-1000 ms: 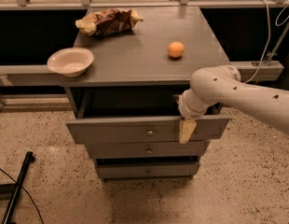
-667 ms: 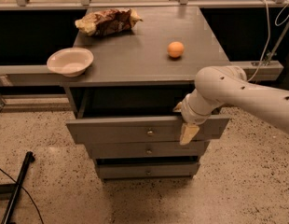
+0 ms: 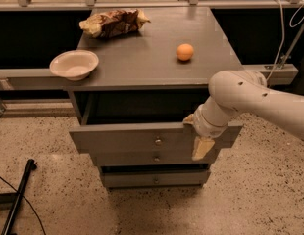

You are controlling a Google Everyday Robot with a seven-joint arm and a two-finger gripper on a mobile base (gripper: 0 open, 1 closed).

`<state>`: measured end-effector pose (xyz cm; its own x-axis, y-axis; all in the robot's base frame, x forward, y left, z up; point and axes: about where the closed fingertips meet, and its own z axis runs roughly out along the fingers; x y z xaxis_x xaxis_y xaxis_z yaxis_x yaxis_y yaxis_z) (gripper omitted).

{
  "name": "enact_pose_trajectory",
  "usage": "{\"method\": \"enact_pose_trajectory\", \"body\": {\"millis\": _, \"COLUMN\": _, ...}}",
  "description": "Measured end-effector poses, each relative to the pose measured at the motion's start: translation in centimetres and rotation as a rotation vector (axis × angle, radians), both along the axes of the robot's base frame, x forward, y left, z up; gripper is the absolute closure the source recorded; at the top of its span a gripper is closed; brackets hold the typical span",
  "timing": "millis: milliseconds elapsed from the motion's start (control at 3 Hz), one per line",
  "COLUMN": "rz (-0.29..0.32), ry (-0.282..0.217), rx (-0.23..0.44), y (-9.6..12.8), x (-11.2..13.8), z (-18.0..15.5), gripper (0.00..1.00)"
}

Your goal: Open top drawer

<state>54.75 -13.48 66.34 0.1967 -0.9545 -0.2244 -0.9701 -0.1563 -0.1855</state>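
The top drawer (image 3: 127, 140) is a wide grey front with a small round metal knob (image 3: 157, 141). It stands pulled out a little from the grey cabinet, leaving a dark gap under the cabinet top (image 3: 142, 62). My gripper (image 3: 196, 135) is at the right part of the drawer front's upper edge, on the end of the white arm (image 3: 250, 94) that reaches in from the right. Its tan tip hangs down over the front face, right of the knob. The drawer's inside is dark and hidden.
Two narrower grey drawers, the middle drawer (image 3: 137, 159) shut and the lowest drawer (image 3: 152, 179) slightly open, sit below. On the cabinet top lie a white bowl (image 3: 74, 64), an orange (image 3: 185, 52) and a crumpled snack bag (image 3: 113, 22). A black pole (image 3: 17, 195) lies on the speckled floor at left. Cables (image 3: 284, 38) hang at right.
The arm's elbow has shifted slightly right and down. The gripper stays at the drawer front's edge, and the drawer stands out about as far as before.
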Motion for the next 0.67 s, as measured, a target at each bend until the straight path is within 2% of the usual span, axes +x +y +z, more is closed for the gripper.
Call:
{"method": "enact_pose_trajectory", "body": {"millis": 333, "rz": -0.004, "ry": 0.004, "rx": -0.004, "y": -0.3, "x": -0.9, "z": 0.6, "gripper": 0.24}}
{"method": "enact_pose_trajectory", "body": {"millis": 667, "rz": -0.004, "ry": 0.014, "rx": -0.011, "y": -0.6, "x": -2.1, "z": 1.3, "gripper": 0.42}}
